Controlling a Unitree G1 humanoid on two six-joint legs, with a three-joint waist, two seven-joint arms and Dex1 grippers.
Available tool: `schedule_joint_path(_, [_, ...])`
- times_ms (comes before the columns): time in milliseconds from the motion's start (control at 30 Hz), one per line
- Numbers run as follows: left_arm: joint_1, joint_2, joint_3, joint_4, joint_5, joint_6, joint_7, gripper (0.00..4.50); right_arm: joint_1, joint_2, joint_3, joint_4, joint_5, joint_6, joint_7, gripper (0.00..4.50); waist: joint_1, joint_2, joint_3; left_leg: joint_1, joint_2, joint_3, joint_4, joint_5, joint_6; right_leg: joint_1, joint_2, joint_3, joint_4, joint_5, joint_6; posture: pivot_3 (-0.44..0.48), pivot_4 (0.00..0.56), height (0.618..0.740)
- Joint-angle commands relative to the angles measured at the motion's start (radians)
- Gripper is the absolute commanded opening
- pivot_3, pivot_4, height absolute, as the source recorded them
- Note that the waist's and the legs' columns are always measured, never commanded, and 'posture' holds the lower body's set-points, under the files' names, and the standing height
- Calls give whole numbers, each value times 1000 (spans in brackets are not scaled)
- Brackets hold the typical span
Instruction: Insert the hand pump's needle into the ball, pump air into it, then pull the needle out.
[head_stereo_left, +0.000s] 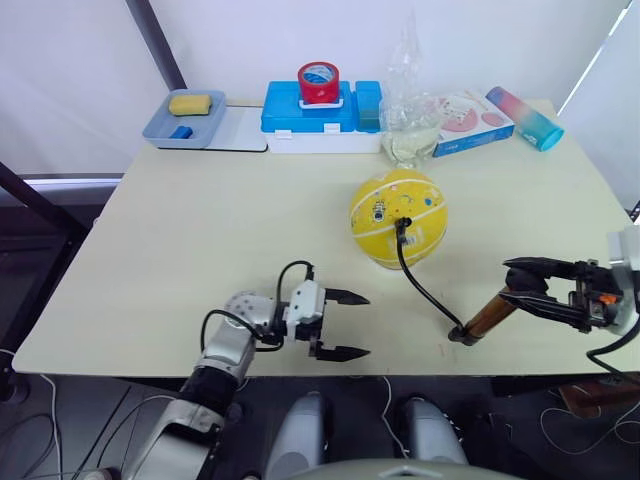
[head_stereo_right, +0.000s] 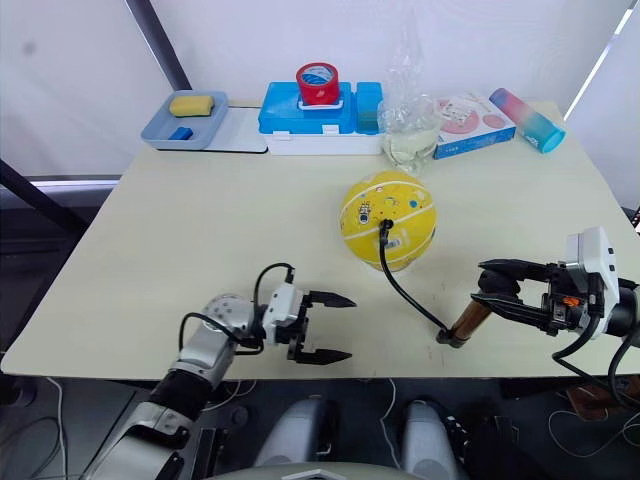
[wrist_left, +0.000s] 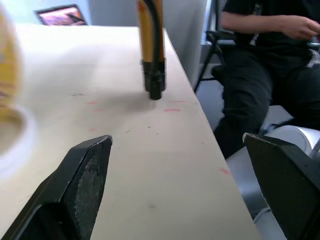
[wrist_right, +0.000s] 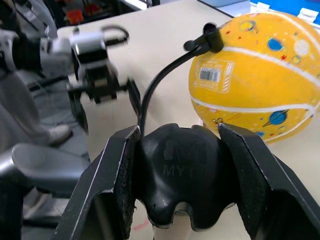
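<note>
Ball (head_stereo_left: 399, 217) x1, hose fitting in it – needle prob. inside, right gripper (head_stereo_left: 519, 291) clamping hand pump (head_stereo_left: 492, 314) handle, left gripper (head_stereo_left: 344, 324) agape.

My left gripper (head_stereo_left: 342, 324) spread wide above the table, my right gripper (head_stereo_left: 522, 286) clamped around the hand pump (head_stereo_left: 489, 316).

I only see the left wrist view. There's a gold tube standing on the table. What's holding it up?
Observer: The right gripper is shut on the hand pump, clamping its black handle.
Operator: Where does its hose go?
Observer: The black hose curves up to a fitting on the yellow ball. The needle itself is hidden.
Operator: Is my gripper near them?
Observer: The left gripper is open near the table edge, apart from both.
</note>
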Motion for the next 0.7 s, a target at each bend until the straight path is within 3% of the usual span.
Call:
schedule_joint_path(33, [31, 53, 60, -137, -88, 69, 1, 4500, -25, -39, -68, -2, 4, -10, 21, 1999, 0, 0, 0, 0, 0, 0, 0, 0, 0, 0, 0, 0, 0, 0, 0, 0, 150, 739])
schedule_joint_path(400, [108, 190, 160, -327, -202, 195, 8, 4500, -126, -111, -4, 44, -116, -88, 73, 1999, -3, 2, 1, 1, 0, 1, 0, 0, 0, 0, 1, 1, 1, 0, 0, 0, 150, 739])
schedule_joint_path(700, [164, 214, 205, -405, -235, 231, 59, 4500, -263, -184, 132, 102, -235, -171, 158, 1999, -2, 3, 2, 1, 0, 1, 1, 1, -2, 0, 2, 2, 1, 0, 0, 0, 150, 739])
